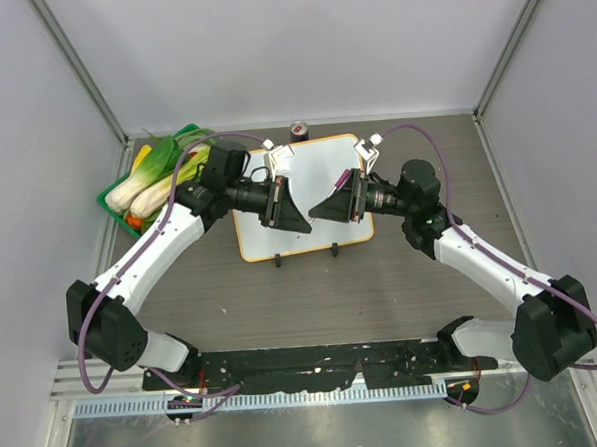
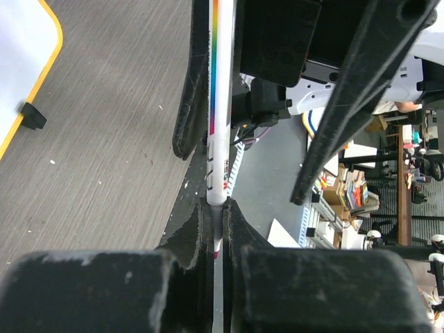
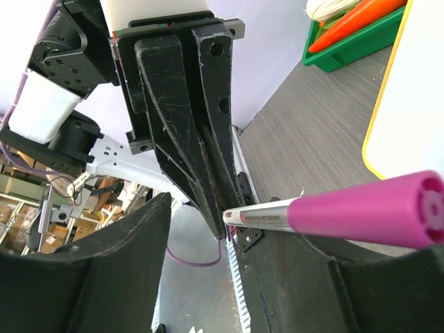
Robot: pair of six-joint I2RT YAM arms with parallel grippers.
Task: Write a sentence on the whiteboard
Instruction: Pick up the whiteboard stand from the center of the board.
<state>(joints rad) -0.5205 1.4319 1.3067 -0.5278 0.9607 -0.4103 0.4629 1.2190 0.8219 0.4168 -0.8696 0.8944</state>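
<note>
The whiteboard (image 1: 325, 162) lies flat mid-table, white with an orange rim; its corner also shows in the left wrist view (image 2: 21, 55) and the right wrist view (image 3: 416, 104). No sentence is in view on its visible part. Both grippers meet above the board. My left gripper (image 1: 290, 212) (image 2: 216, 205) is shut on the tip end of a white marker (image 2: 220, 104) with a rainbow stripe. The marker's magenta end (image 3: 361, 211) points past my right gripper (image 1: 328, 204) (image 3: 215, 243), which is open, with the barrel lying beside its right finger.
A green tray (image 1: 112, 198) of leafy vegetables and carrots stands at the left, also seen in the right wrist view (image 3: 347, 41). A small can (image 1: 300, 130) stands behind the board. Two black clips (image 1: 277, 259) sit on the board's near edge.
</note>
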